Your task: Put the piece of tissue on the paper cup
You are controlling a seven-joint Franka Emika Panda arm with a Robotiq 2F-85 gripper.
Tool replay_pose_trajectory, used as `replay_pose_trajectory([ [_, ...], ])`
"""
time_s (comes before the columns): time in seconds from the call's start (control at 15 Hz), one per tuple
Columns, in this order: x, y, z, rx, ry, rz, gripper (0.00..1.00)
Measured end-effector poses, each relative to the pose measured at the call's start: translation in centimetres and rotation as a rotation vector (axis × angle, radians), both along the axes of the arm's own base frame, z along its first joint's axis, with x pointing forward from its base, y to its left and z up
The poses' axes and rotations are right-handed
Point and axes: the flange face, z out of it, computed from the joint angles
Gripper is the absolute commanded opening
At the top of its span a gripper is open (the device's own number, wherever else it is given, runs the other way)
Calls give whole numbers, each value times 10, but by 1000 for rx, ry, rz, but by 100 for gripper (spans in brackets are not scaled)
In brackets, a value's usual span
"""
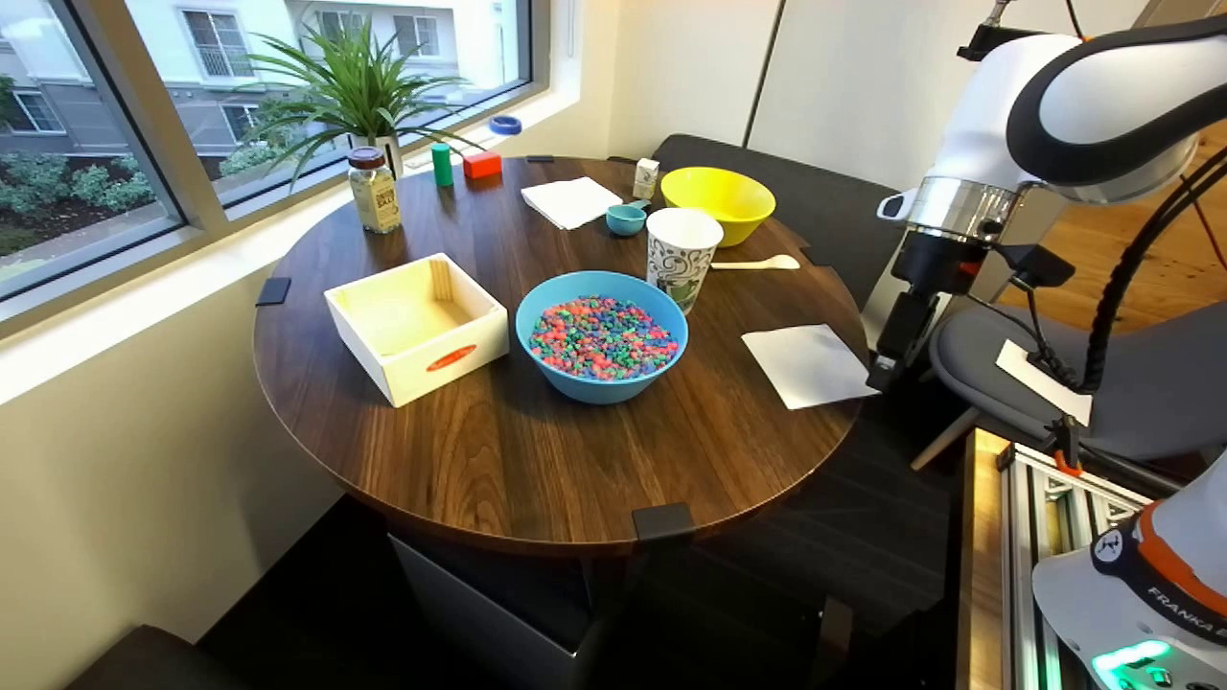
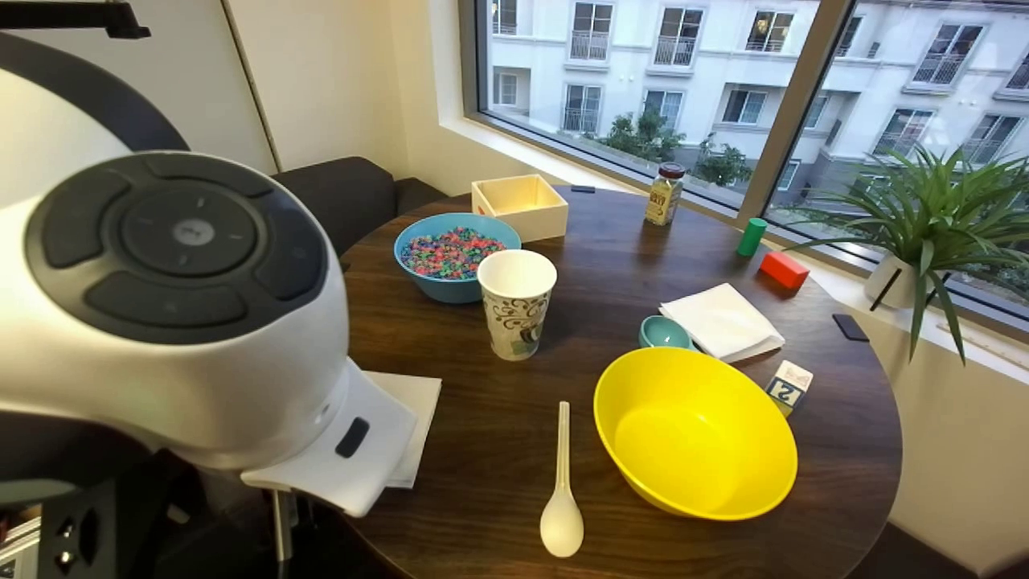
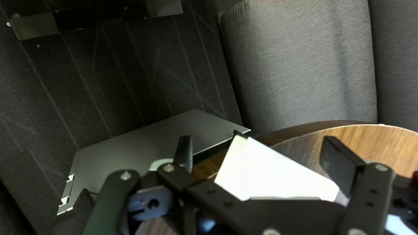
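Observation:
The piece of tissue (image 1: 810,364) is a flat white square lying near the table's edge. In an exterior view the arm partly hides it (image 2: 414,418). In the wrist view the tissue (image 3: 271,169) shows between the two fingers, its lower part hidden by the gripper body. My gripper (image 1: 887,369) is at the table's edge by the tissue's corner; its fingers (image 3: 258,143) are spread apart with nothing gripped. I cannot tell whether it touches the tissue. The paper cup (image 1: 682,251), whitish with a swirl print, stands upright beside the blue bowl; it also shows there (image 2: 517,310), mouth uncovered.
The blue bowl (image 1: 599,383) of coloured beads and a wooden box (image 1: 446,359) stand near the cup. A yellow bowl (image 2: 699,434), spoon (image 2: 562,515), small teal cup (image 2: 663,331), another white sheet (image 2: 723,320), letter block (image 2: 788,384) and spice jar (image 1: 374,192) are also on the table.

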Motion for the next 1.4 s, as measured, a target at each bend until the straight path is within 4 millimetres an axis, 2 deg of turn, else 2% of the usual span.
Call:
replay_pose_trajectory([
  [0.6, 1, -11, -1, 16, -24, -54, 5],
  [0.73, -1, -16, -3, 21, -19, -69, 0],
  [1.4, -2, -19, 2, 23, -32, -77, 1],
])
